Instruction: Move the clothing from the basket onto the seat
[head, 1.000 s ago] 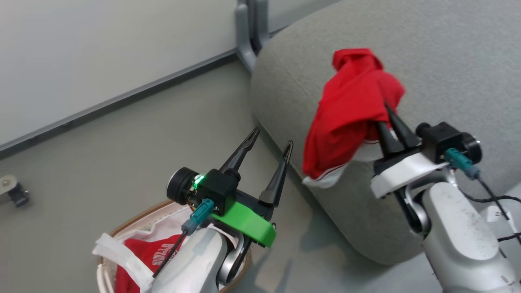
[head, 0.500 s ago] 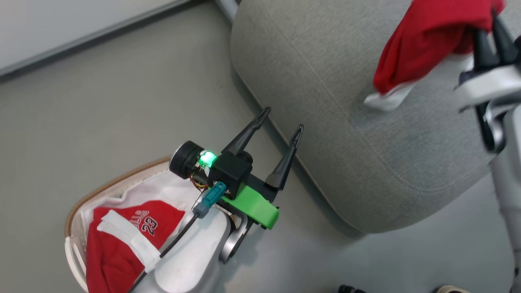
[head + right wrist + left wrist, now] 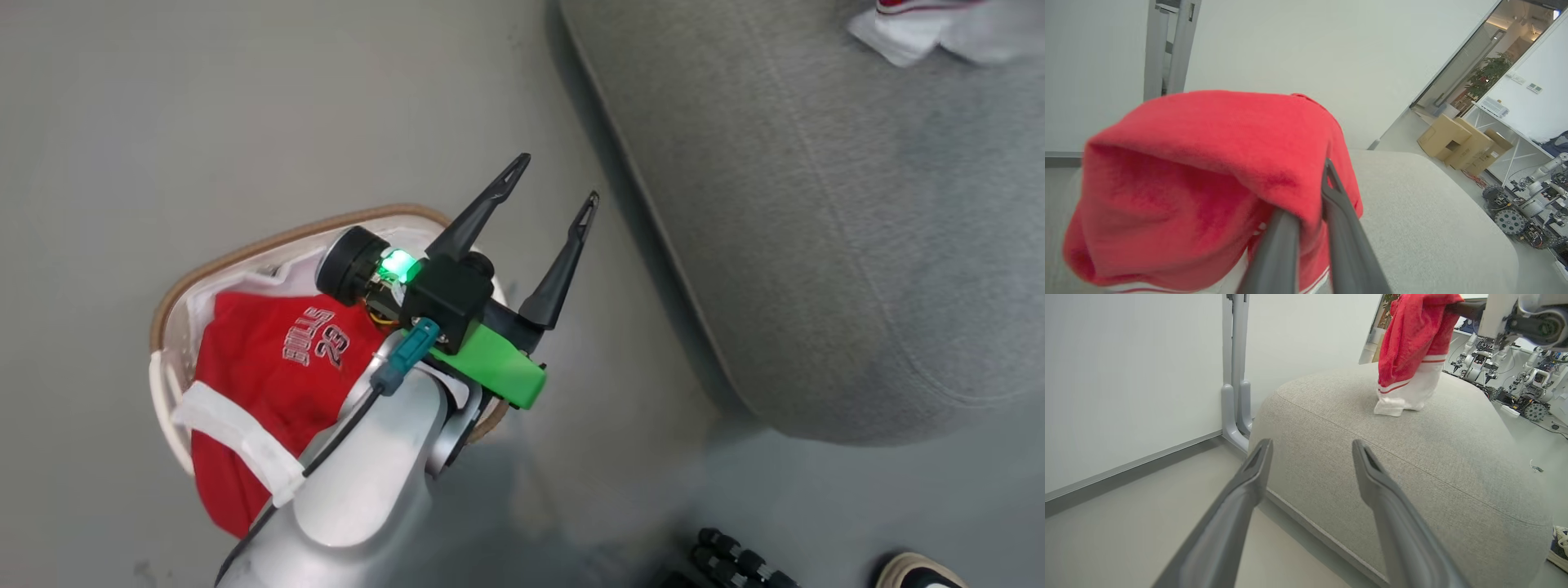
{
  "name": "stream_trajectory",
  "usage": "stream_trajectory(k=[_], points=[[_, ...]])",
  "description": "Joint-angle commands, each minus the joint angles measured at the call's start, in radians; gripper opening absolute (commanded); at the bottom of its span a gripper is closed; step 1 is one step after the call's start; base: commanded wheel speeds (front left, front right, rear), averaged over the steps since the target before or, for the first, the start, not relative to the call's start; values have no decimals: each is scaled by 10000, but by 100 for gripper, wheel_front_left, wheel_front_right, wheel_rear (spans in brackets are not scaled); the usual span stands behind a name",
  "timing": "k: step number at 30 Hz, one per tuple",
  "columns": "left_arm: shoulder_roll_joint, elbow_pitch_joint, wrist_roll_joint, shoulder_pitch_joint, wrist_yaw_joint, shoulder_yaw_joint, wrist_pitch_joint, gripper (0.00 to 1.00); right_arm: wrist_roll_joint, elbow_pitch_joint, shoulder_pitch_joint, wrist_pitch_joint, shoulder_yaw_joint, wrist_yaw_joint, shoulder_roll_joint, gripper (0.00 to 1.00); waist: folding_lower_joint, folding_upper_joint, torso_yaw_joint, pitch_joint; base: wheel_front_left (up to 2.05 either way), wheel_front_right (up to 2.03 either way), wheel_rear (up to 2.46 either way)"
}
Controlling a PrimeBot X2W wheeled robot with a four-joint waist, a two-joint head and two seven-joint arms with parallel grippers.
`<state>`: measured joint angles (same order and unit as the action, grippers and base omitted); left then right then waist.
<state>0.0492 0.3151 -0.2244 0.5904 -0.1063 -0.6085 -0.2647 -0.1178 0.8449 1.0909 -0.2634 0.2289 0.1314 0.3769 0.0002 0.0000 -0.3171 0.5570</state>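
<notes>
In the head view my left gripper (image 3: 555,180) is open and empty, above the floor between the basket (image 3: 245,245) and the seat (image 3: 816,245). Red clothing (image 3: 269,359) printed "BULLS 23" lies in the basket, partly under my left forearm. In the right wrist view my right gripper (image 3: 1310,196) is shut on another red garment (image 3: 1208,163) bunched around its fingers. From the left wrist view this garment (image 3: 1412,335) hangs over the seat (image 3: 1412,465), its white hem touching the cushion. The left gripper (image 3: 1310,451) points at the seat's near edge.
A grey post (image 3: 1235,375) stands against the white wall behind the seat. Cardboard boxes (image 3: 1461,143) and other robots (image 3: 1515,363) are beyond the seat. A shoe (image 3: 922,572) and a dark object (image 3: 735,555) lie on the floor near the seat's corner.
The head camera has swung down and left, so the basket shows more fully and the held garment has slid to the top right edge. Both grippers keep their states.
</notes>
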Motion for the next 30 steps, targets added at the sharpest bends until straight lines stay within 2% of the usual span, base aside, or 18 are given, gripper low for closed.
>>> stream_trajectory(k=[1,2,3,4,7,12,22,30], points=[[47,13,85,184,-37,97,5,100,-157,319,-27,-19,283,-14,64,0,-2,0,768,684,0,0,0],[42,-60,106,238,0,172,3,100,-232,584,-121,-21,640,-14,61,0,-2,0,855,690,0,0,0],[47,-97,57,227,57,276,2,100,-299,703,-227,-21,848,-14,23,43,-2,0,913,665,0,0,0],[46,-99,59,190,106,369,3,100,-384,824,-421,-19,1007,-14,-76,100,-2,0,976,616,0,0,0],[44,-135,113,34,174,675,2,100,-445,762,-959,-21,1338,-14,-222,100,-2,0,1066,466,0,0,0],[98,-291,233,-423,362,1450,3,100,-350,56,-2258,-19,1202,-14,-705,100,-2,0,1111,-57,0,0,0],[173,-530,538,-1538,700,2949,2,100,921,-2165,-4432,-19,-141,-14,-1564,100,-2,0,1543,-1382,0,0,0],[179,-373,773,-2673,1047,4337,5,100,1770,-3595,-5494,-19,-1548,-14,-1901,100,-2,0,2209,-2543,0,0,0]])
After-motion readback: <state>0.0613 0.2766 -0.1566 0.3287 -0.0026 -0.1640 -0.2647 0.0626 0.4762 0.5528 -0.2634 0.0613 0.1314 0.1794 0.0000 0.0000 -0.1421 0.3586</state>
